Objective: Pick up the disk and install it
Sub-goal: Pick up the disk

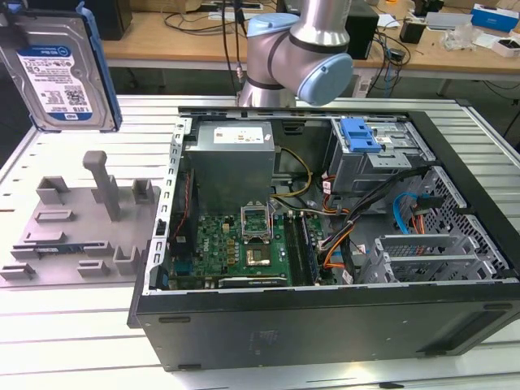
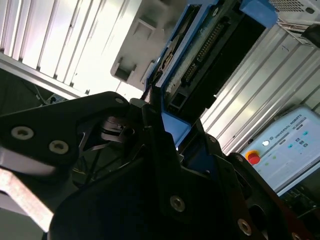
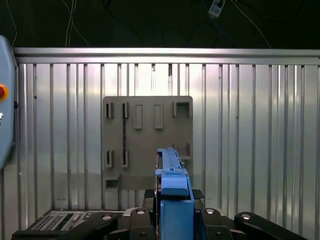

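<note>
The gripper (image 2: 172, 125) is pinching the disk (image 1: 58, 71) by its blue frame, holding it upright in the air above the grey plate (image 1: 73, 236), clear of the plate's slots. In the first wrist view the disk's blue edge stands over the plate's right side. The open case (image 1: 325, 244) lies on the tabletop (image 1: 65, 341) just beside the plate, on the exterior view's right
</note>
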Robot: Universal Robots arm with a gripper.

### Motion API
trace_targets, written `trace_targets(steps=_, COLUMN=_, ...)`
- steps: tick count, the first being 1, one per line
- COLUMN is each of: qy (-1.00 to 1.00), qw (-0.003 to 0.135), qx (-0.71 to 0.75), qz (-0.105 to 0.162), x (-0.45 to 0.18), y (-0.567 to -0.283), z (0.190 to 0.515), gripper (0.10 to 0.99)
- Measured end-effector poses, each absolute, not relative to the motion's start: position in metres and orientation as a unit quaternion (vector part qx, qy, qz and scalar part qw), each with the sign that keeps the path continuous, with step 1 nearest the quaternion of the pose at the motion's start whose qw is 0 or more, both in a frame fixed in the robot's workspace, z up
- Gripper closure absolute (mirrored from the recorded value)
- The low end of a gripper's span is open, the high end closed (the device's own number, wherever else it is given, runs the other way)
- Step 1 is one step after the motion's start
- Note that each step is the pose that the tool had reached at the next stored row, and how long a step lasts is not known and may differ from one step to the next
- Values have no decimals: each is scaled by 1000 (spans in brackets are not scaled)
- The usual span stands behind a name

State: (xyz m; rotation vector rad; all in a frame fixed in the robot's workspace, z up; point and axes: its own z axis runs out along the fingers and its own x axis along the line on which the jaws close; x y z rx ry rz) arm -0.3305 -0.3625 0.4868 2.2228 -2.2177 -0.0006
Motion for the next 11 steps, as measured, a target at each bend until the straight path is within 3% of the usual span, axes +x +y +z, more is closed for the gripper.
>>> trace_targets(steps=11, qy=-706, qw=1, qx=708, qz=0, x=-281, y=-392, z=490, gripper=722)
